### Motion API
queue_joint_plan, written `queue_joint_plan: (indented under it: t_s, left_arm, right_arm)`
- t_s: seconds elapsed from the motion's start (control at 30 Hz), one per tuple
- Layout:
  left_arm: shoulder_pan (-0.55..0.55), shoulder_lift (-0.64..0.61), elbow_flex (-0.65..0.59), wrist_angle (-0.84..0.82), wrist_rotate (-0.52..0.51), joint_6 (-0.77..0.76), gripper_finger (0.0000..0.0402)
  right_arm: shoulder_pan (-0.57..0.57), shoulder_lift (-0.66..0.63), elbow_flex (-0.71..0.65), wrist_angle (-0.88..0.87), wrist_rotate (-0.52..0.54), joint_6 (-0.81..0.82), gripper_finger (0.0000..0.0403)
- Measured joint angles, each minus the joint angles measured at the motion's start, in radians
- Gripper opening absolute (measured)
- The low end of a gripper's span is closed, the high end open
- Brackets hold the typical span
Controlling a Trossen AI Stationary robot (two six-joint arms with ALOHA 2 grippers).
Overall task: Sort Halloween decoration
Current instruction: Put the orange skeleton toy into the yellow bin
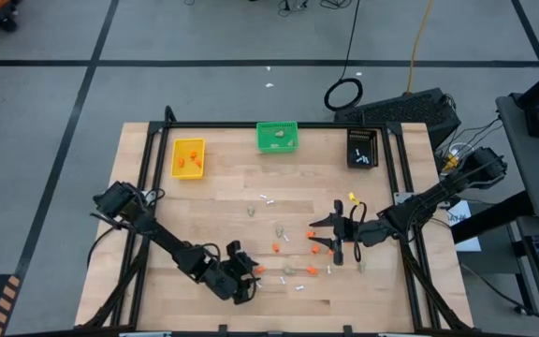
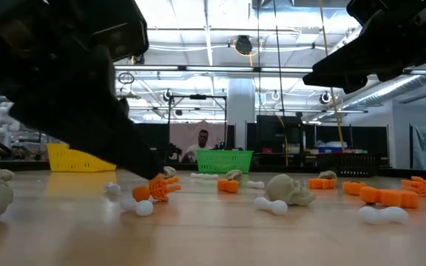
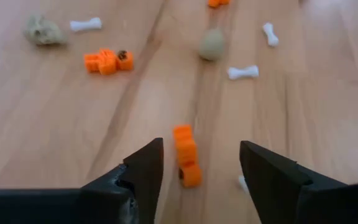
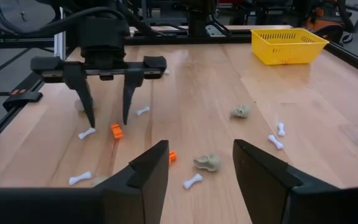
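Near the bench's front edge, the left gripper [image 3: 199,163] straddles an orange piece [image 3: 186,155], jaws released; closing comes next.

Bright, even overhead light, soft shadows.
Ceiling lights [image 2: 198,33] glaring at twelve o'clock in low view; left gripper [image 3: 201,171] blurred, dark silhouettes up close.
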Motion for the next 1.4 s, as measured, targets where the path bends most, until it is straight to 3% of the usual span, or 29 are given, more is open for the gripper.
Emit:
queue_joint_plan:
  t_s: [0.23,0.67,1.0,1.23,1.4]
  left_arm:
    - [0.002,0.000,0.000,-0.021,0.004,0.004,0.0158]
    - [0.020,0.068,0.002,0.036,0.021,0.049,0.0111]
    - [0.026,0.035,0.000,0.009,0.035,0.149,0.0023]
    - [0.046,-0.048,-0.002,-0.072,0.053,0.214,0.0014]
    - [0.071,-0.186,-0.001,-0.257,-0.027,0.263,0.0018]
  right_arm:
    - [0.000,0.000,0.000,0.000,0.000,-0.001,0.0167]
    - [0.000,0.000,0.000,0.000,0.000,-0.008,0.0167]
    - [0.000,0.000,0.000,0.000,-0.002,-0.013,0.0167]
    - [0.000,0.000,0.000,-0.001,-0.002,-0.013,0.0167]
    - [0.000,0.000,0.000,0.000,-0.002,-0.013,0.0167]
